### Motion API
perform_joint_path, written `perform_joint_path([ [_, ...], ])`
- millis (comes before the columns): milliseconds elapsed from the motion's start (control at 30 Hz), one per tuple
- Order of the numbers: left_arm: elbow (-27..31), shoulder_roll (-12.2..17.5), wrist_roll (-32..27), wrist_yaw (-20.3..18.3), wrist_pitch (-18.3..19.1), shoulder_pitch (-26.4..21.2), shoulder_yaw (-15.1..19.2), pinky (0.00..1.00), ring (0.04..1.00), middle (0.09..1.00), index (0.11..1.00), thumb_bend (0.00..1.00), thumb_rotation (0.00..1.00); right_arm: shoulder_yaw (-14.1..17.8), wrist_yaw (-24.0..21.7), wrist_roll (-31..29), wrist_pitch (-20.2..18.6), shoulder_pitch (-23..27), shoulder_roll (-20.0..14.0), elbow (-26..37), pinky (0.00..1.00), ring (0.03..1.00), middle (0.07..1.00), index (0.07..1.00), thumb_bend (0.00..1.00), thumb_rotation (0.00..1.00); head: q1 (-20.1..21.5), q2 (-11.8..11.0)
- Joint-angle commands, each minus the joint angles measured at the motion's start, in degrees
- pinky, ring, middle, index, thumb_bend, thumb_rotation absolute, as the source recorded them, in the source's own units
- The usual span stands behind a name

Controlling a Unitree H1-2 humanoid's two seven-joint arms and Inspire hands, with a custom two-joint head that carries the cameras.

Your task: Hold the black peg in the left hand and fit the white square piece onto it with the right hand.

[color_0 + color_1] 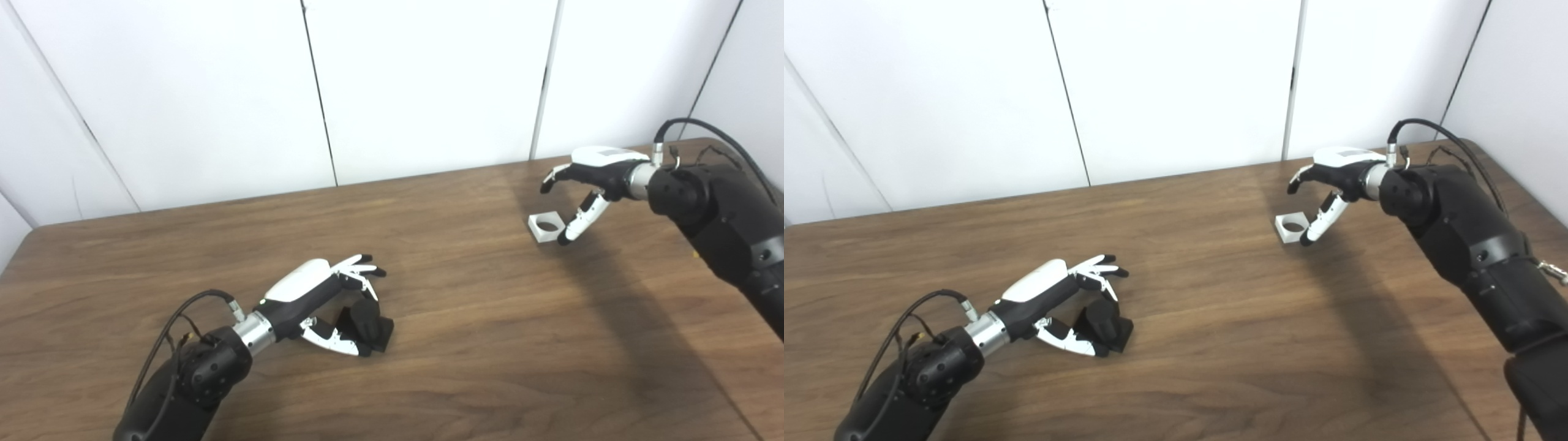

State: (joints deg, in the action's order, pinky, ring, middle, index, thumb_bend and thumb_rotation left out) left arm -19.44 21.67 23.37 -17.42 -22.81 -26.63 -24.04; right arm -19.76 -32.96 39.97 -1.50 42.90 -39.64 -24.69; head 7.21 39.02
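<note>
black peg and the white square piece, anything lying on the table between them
Nothing: between the black peg and the white square piece only bare wooden table shows, in both eye views.

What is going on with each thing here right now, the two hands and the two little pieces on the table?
Left hand: partly closed, fingers curled around the black peg, not lifting it.
Black peg: resting on the table, between the left hand's thumb and fingers.
Right hand: open, fingers spread over the white square piece.
White square piece: lying flat on the table, round hole facing up, not lifted.
</note>
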Motion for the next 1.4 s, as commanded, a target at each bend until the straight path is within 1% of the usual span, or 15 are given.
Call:
perform_joint_path([
  [0,-0.95,2.57,3.92,-1.49,1.96,0.96,-0.68,0.9,0.986,0.891,0.492,0.52,0.08,0.59,2.23,0.12,0.25,3.83,-0.3,-0.14,0.86,0.954,0.938,0.83,0.89,0.35,-0.06,0.2],
  [300,0.16,2.85,3.74,-2.12,3.1,1.59,-0.54,0.9,0.989,0.896,0.492,0.52,0.08,-0.04,3.76,0.79,0.54,3.4,0.69,-2.08,0.86,0.952,0.937,0.831,0.88,0.35,-0.58,0.67],
  [467,1.48,3.07,3.68,-2.74,4.36,1.87,-0.65,0.91,0.993,0.896,0.492,0.52,0.08,-0.57,5.21,1.01,1.28,3.08,1.12,-3.38,0.84,0.944,0.932,0.832,0.89,0.39,-0.98,1.07],
  [633,1.1,2.92,3.45,-2.49,3.9,1.79,-0.62,0.9,0.992,0.892,0.492,0.52,0.08,-1.0,6.6,0.79,1.76,2.86,1.73,-4.88,0.86,0.944,0.931,0.83,0.89,0.39,-1.08,1.19],
  [900,1.28,2.83,3.25,-2.46,4.01,2.0,-0.49,0.9,0.992,0.894,0.492,0.52,0.08,-1.1,9.17,0.59,2.74,2.21,2.28,-6.39,0.84,0.931,0.917,0.806,0.88,0.37,-1.24,1.4],
  [1033,1.65,2.95,3.22,-2.56,4.01,2.17,-0.45,0.9,0.992,0.893,0.492,0.52,0.08,-1.05,10.28,0.45,2.93,1.59,2.44,-6.66,0.85,0.93,0.911,0.793,0.87,0.36,-1.39,1.74],
  [1100,1.79,3.0,3.29,-2.61,4.1,2.19,-0.42,0.89,0.991,0.892,0.492,0.52,0.08,-0.8,11.71,0.23,3.63,1.19,2.51,-6.89,0.86,0.922,0.902,0.778,0.86,0.35,-1.37,1.82],
  [1133,1.86,3.04,3.32,-2.65,4.13,2.19,-0.42,0.89,0.991,0.892,0.492,0.52,0.08,-0.7,12.63,0.13,4.23,1.01,2.53,-7.13,0.85,0.91,0.89,0.747,0.85,0.32,-1.32,1.8],
  [1200,1.92,3.1,3.23,-2.81,4.23,2.16,-0.42,0.89,0.99,0.892,0.492,0.52,0.08,-0.7,14.18,0.05,5.14,0.83,2.53,-7.61,0.83,0.895,0.877,0.712,0.83,0.3,-1.25,1.81],
  [1267,2.05,3.19,3.25,-3.01,4.41,2.11,-0.49,0.91,0.994,0.896,0.492,0.52,0.08,-0.82,15.79,0.16,6.06,0.64,2.41,-8.02,0.8,0.871,0.856,0.658,0.8,0.25,-1.28,1.84],
  [1333,2.09,3.21,3.27,-3.06,4.63,2.12,-0.47,0.9,0.993,0.895,0.492,0.52,0.08,-0.82,16.67,0.18,6.58,0.49,2.24,-8.06,0.78,0.862,0.848,0.629,0.78,0.23,-1.31,1.85],
  [1367,2.09,3.2,3.21,-3.07,4.73,2.14,-0.43,0.9,0.994,0.895,0.492,0.52,0.08,-0.77,17.05,0.13,6.84,0.41,2.15,-8.02,0.79,0.859,0.843,0.563,0.65,0.19,-1.3,1.84],
])
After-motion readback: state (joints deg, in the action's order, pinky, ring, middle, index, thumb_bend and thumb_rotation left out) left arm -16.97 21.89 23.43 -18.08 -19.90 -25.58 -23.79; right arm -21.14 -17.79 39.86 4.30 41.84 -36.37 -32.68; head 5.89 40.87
